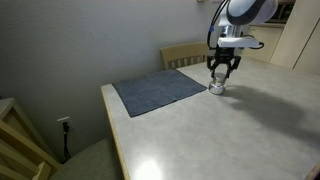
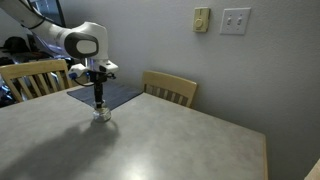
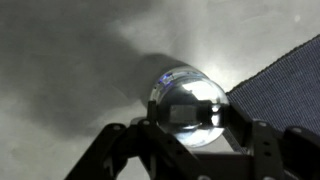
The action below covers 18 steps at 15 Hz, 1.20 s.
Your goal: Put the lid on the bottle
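The bottle (image 1: 217, 88) is a small clear, glinting jar. It stands on the pale table just off the corner of the grey-blue mat (image 1: 160, 90), and shows in both exterior views (image 2: 101, 114). My gripper (image 1: 222, 72) points straight down right over it (image 2: 99, 98). In the wrist view the fingers (image 3: 190, 118) press both sides of a round pale, shiny disc, the lid (image 3: 192, 105). The lid fills the gap between them. The bottle's rim (image 3: 166, 76) peeks out just behind it. I cannot tell whether the lid rests on the bottle's mouth.
The mat (image 3: 285, 85) lies close beside the bottle. A wooden chair (image 1: 183, 53) stands behind the table, and shows again in an exterior view (image 2: 170, 88). Another chair (image 2: 30, 78) stands near the mat. The table edge (image 1: 112, 130) runs along the left side in one exterior view.
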Tool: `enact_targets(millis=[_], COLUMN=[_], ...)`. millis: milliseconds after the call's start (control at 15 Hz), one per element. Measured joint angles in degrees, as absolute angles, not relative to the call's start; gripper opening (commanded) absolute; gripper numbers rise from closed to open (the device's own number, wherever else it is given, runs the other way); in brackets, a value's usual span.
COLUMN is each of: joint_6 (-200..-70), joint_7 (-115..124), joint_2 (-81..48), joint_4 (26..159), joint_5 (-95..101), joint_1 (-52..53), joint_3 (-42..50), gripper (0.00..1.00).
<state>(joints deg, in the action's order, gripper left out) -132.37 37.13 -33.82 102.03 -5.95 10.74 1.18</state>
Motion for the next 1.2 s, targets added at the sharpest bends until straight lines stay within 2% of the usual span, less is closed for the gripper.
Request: enact_targets(millis=[1200], joint_6=[-134.9], joint_7=[40.1], joint_2=[-33.9], joint_4=[103.1], joint_5=[-6.8], joint_1=[10.7], joint_3=[2.1], gripper=[0.44])
